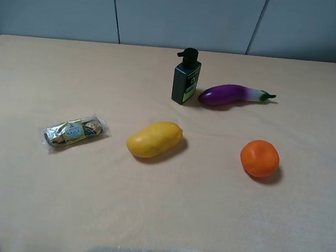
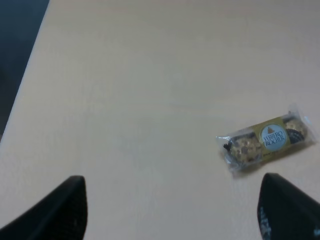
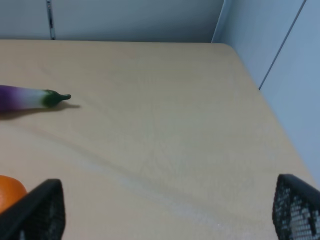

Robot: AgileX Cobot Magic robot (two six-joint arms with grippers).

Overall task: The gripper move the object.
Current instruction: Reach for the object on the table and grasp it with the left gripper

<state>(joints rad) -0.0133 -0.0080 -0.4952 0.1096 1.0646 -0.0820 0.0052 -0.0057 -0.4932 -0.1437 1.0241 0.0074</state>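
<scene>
The object, a clear packet of gold-foil chocolates [image 1: 75,130], lies flat on the tan table [image 1: 159,209] at the left, to the left of the yellow fruit. It also shows in the left wrist view [image 2: 267,144], ahead of the gripper and close to one finger. My left gripper [image 2: 172,202] is open and empty, its two dark fingers [image 2: 60,210] wide apart above the table, short of the packet. My right gripper [image 3: 167,202] is open and empty, its meshed fingers [image 3: 295,207] wide apart over bare table at the right.
A yellow oval fruit [image 1: 154,139] lies mid-table. A dark pump bottle [image 1: 186,77] stands behind it, with a purple eggplant [image 1: 231,95] beside it. An orange fruit [image 1: 259,158] sits at the right. Grey wall panels [image 1: 180,13] back the table.
</scene>
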